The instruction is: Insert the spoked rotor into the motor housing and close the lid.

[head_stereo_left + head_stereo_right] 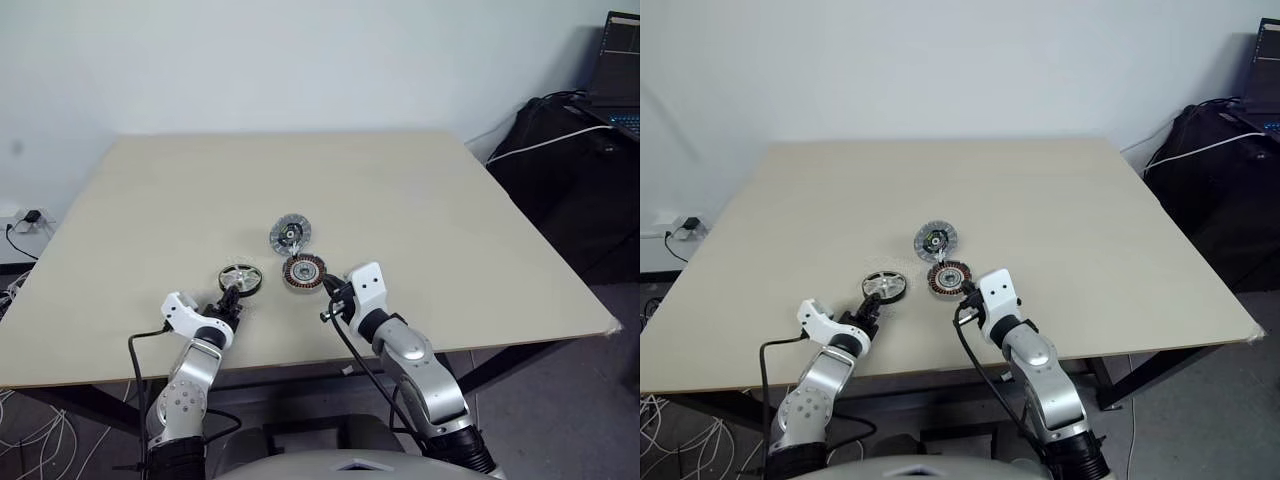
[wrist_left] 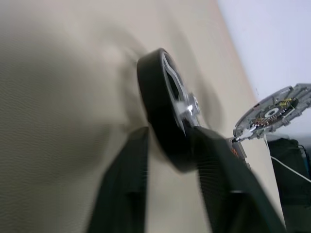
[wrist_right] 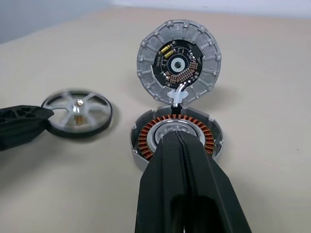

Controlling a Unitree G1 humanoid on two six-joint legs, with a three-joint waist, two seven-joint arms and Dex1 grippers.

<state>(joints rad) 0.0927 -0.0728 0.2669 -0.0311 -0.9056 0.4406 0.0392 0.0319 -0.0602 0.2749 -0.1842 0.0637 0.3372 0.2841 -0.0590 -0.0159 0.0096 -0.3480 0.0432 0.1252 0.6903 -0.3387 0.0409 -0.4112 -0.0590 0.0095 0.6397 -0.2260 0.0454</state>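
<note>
The spoked rotor [image 1: 240, 278], a small silver wheel with a dark rim, sits on the table near its front edge. My left gripper [image 2: 170, 136] is closing on its rim, and the wheel stands tilted between the two black fingers. To its right lies the motor housing [image 3: 177, 136] with its ring of copper windings. The lid [image 3: 179, 60] stands propped up at the housing's far edge, its dark centre facing me. My right gripper [image 3: 178, 138] is shut, fingers together, its tip at the housing's near rim.
The beige table [image 1: 450, 220] spreads wide behind and beside the parts. A black bag [image 1: 570, 150] and a laptop [image 1: 620, 60] stand off the table's right side. Cables [image 1: 25, 225] lie on the floor at the left.
</note>
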